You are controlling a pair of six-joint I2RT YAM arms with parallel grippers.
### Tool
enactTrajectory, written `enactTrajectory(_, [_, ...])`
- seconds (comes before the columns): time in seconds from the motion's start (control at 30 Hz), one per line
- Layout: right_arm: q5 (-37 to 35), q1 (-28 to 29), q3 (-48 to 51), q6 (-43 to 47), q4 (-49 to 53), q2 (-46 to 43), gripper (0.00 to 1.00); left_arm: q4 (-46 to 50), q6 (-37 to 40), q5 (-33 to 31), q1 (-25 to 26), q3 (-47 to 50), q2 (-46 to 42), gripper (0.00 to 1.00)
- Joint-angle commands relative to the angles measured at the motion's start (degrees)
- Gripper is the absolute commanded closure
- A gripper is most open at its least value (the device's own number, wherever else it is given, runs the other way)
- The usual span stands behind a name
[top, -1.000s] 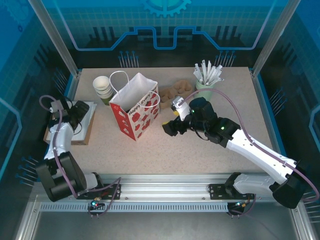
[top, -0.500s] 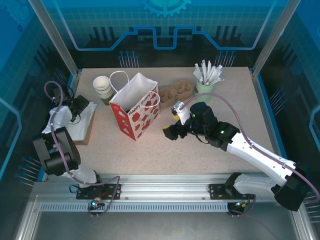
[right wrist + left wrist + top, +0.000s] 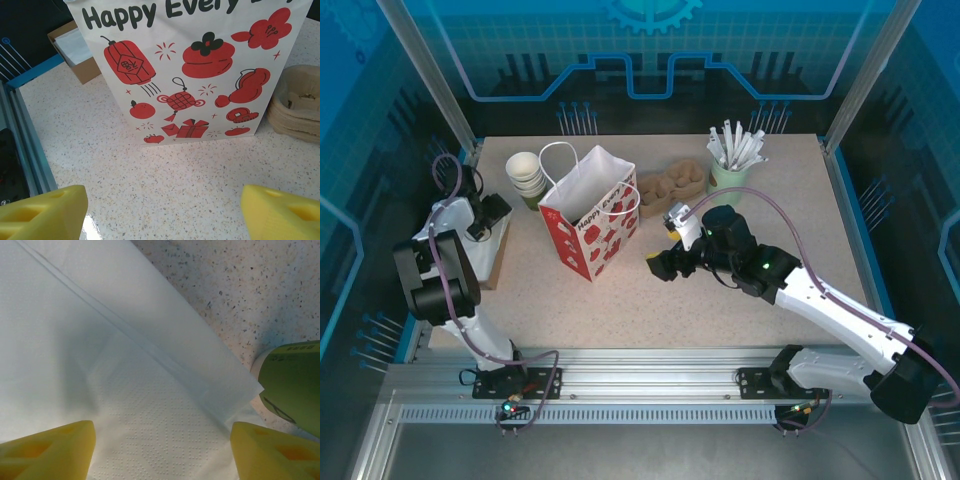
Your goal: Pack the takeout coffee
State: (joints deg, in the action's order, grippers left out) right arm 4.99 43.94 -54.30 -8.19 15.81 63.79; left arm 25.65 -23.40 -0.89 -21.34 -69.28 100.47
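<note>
The right tool (image 3: 663,250) hovers high over the worktop (image 3: 720,310) near the frame's middle, just right of the bag (image 3: 588,215). In the right wrist view its 2 yellow fingers (image 3: 42,210) sit at the bottom corners, spread wide, with bare worktop between them and nothing gripped. The bag's printed face stands upright ahead of them and apart from them. At that frame's right edge, the trays (image 3: 295,105) are stacked beside the bag.

The left tool (image 3: 160,450) is at the left edge of the top view, over the napkins (image 3: 100,365). Its 2 fingers are also wide apart and hold nothing. A green cup (image 3: 292,385) stands on the worktop at the right of the left wrist view, just past the napkins' corner and near the right-hand finger. In the top view this green wall is at the foot of the cups (image 3: 525,170), which are left of the bag's handles.

I cannot tell where the coffee is, or how it lies relative to either tool.
</note>
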Motion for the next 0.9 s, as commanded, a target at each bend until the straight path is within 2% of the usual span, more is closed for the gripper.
enactTrajectory(0.0, [-0.1,0.7,0.5,-0.6,-1.1,-1.0,0.19,1.2,1.3,-0.8,0.3,-0.7,0.7,0.32])
enactTrajectory(0.23, [0.2,0.8,0.5,-0.7,-1.0,-0.9,0.19,1.6,2.0,-0.2,0.3,-1.1,1.7,0.4])
enactTrajectory(0.33, [0.2,0.8,0.5,-0.7,-1.0,-0.8,0.19,1.8,2.3,0.4,0.2,-1.6,2.4,0.4])
enactTrajectory(0.53, [0.2,0.8,0.4,-0.7,-0.9,-0.5,0.19,2.0,2.2,1.4,0.2,-2.0,3.0,0.32])
enactTrajectory(0.87, [0.8,0.7,0.1,-0.7,-0.6,0.0,0.19,1.8,1.6,2.7,0.2,-3.1,3.1,0.28])
